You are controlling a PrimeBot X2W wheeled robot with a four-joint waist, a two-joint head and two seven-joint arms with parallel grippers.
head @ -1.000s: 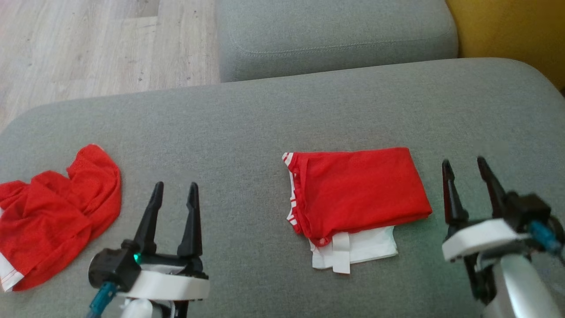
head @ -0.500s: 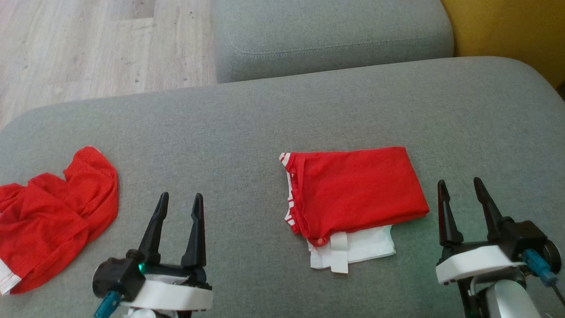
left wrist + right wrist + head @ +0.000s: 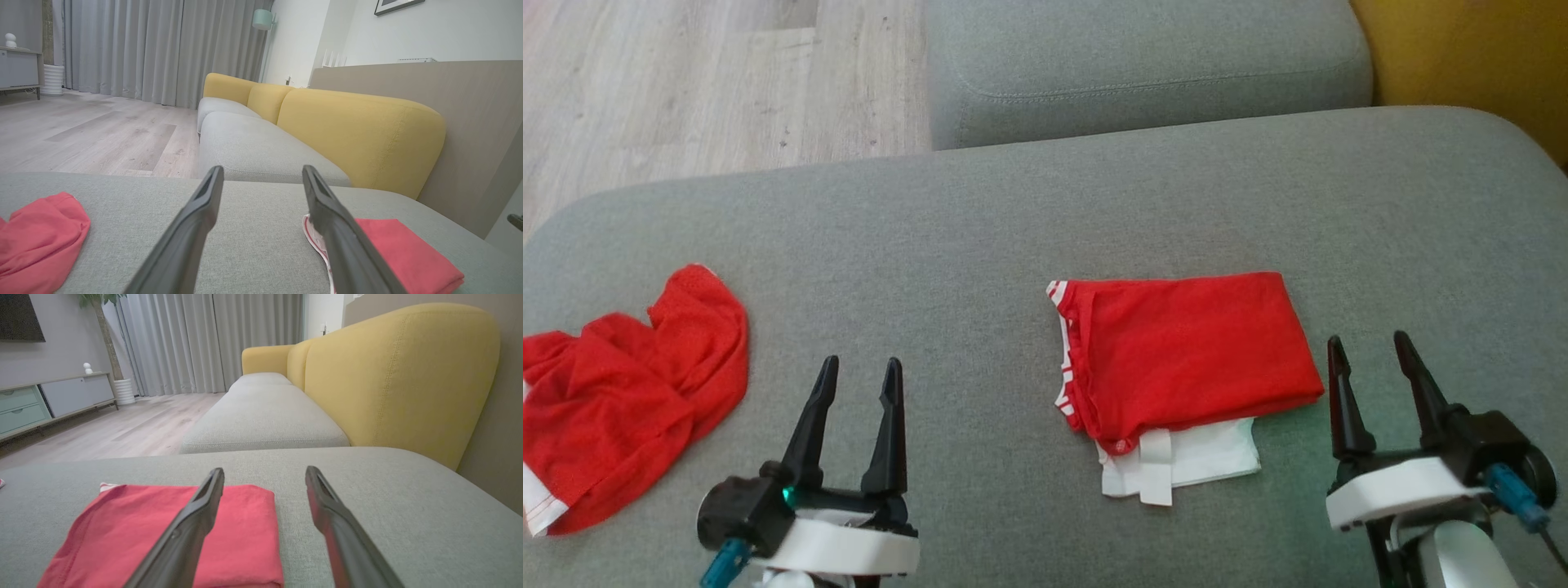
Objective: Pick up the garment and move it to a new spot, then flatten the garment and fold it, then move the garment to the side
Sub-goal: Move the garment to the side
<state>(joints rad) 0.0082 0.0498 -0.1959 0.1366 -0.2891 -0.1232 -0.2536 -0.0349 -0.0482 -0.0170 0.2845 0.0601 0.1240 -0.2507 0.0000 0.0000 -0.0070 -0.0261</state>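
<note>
Head view: folded red-and-white cloth garment (image 3: 1192,359), centre frame.
Both empty, the left gripper (image 3: 862,360) and right gripper (image 3: 1366,336) gape wide; fold looks done, next pinch its edge, shift it aside.

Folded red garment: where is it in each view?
Head view: folded garment right of centre, between the grippers.
Left wrist view: it lies at lower right.
Right wrist view: it lies from lower left to centre.
Shared landmark: yellow backrest.
</note>
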